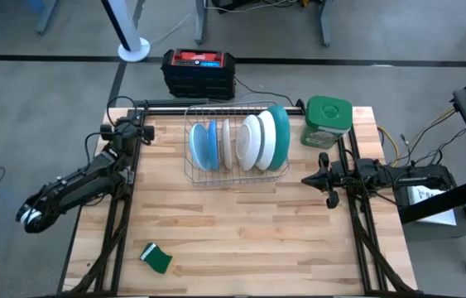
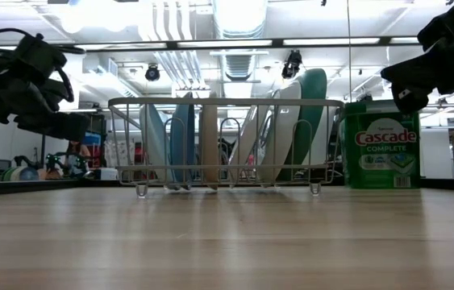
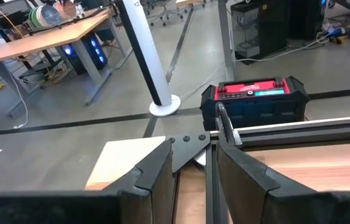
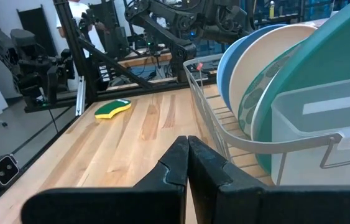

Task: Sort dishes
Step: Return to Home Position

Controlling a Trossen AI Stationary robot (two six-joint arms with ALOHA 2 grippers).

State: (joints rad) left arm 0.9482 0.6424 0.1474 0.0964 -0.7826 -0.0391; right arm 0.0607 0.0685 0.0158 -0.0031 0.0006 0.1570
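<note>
A small green sponge (image 1: 156,258) lies at the front left of the light wooden table (image 1: 241,232). At the rear, the wire dish rack (image 1: 237,176) holds upright the round light blue plates (image 1: 203,146), cream plates (image 1: 249,141) and teal-rimmed plates (image 1: 280,132). A green-lidded green container (image 1: 328,116) stands just beside the rack's right end. The left gripper (image 1: 144,131) waits left of the rack with its fingers narrowly parted and empty. The right gripper (image 1: 307,179) is to the rack's right, clear of it, with its fingers pressed together and empty. A black and red box (image 1: 199,70) sits on the floor behind the table.
</note>
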